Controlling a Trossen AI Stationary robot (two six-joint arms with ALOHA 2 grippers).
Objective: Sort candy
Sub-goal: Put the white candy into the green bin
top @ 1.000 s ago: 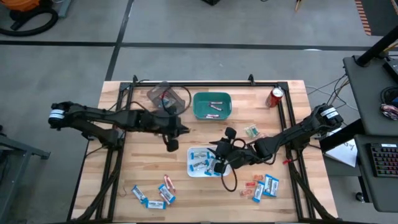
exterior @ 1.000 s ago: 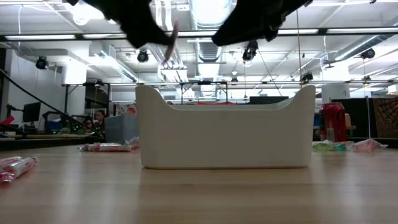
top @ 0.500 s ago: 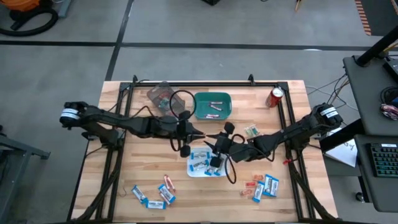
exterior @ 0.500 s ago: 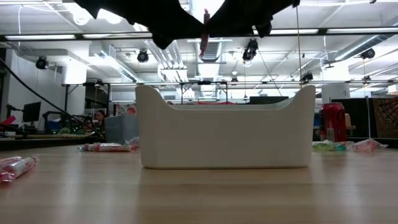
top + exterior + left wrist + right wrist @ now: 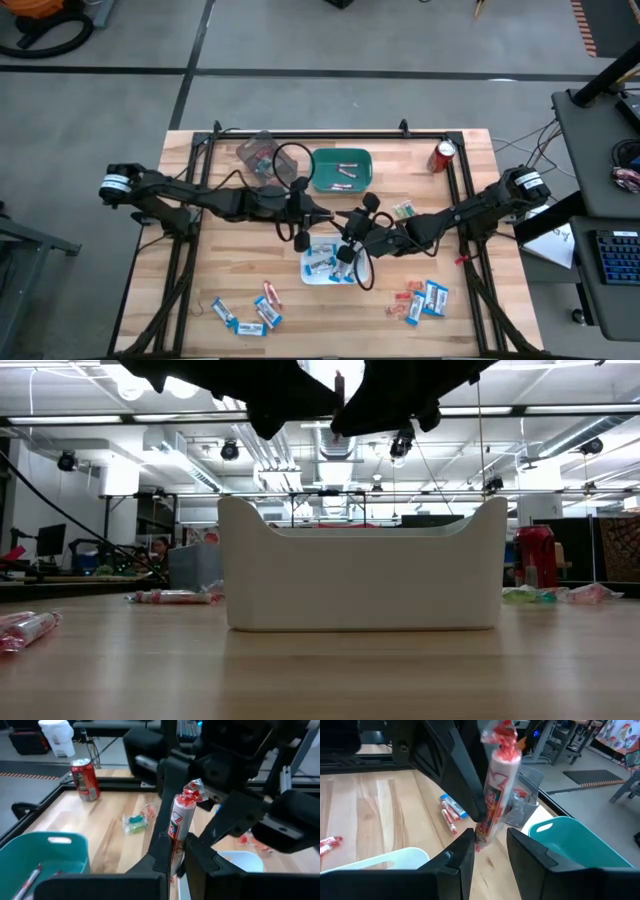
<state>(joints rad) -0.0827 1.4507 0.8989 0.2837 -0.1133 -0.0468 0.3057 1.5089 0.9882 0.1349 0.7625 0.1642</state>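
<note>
A slim pinkish-white stick of candy (image 5: 180, 822) with a red twisted end stands upright in my left gripper (image 5: 177, 845), which is shut on it above the white tray (image 5: 309, 270). In the low view the stick (image 5: 339, 384) shows between both dark hands. My right gripper (image 5: 490, 836) faces it, open, one finger on either side of the stick's lower end (image 5: 482, 836) without plainly touching it. Blue-and-white packets lie in the tray. More candy lies loose at the near left (image 5: 250, 310) and near right (image 5: 420, 300). My left gripper pinches the stick's lower half (image 5: 175, 851) between its two fingers. The fingers come nearly level from the table's left side and lie across the stick. The stick is lifted clear above the tray, upright, with its red twisted end (image 5: 191, 790) on top.
A teal bin (image 5: 341, 169) holding sticks stands at the far middle, with a clear container (image 5: 262, 153) to its left. A red soda can (image 5: 444, 155) is at the far right. Greenish sweets (image 5: 405, 211) lie right of the grippers.
My left gripper has moved toward the table's right, up to my right gripper, and tipped from slanting downward to nearly level. The stick it carries has swung from slanted to upright. My right gripper has edged toward the far edge to meet it.
</note>
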